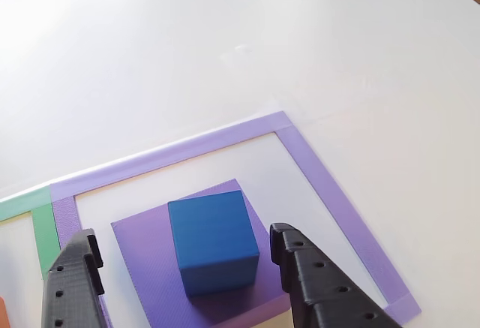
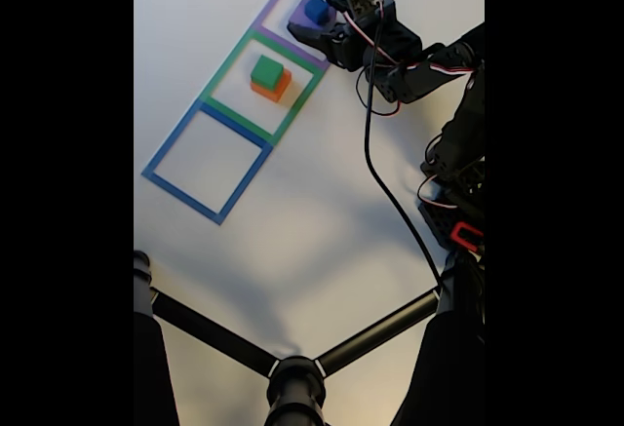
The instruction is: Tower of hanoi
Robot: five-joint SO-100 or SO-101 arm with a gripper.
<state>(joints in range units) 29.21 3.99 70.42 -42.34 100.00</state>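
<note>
Two black fingers point(image 1: 309, 272) stand apart on either side of the blue cube point(image 1: 213, 242) on the purple slab point(image 1: 150, 260).

Table point(image 2: 322, 241): white, glossy, lit brighter toward 12 o'clock in the other view.
Purple tape square point(image 1: 315, 170): outline on the table, far corner at 12 o'clock in the other view; topmost of three in the fixed view.
Green tape square point(image 2: 229, 60): middle outline, sharing an edge with the purple one at 1 o'clock.
Blue tape square point(image 2: 175, 143): lowest outline, at 7 o'clock from the green.
Black stand point(image 2: 292, 377): dark tubes branching at 6 o'clock in the fixed view.
</note>
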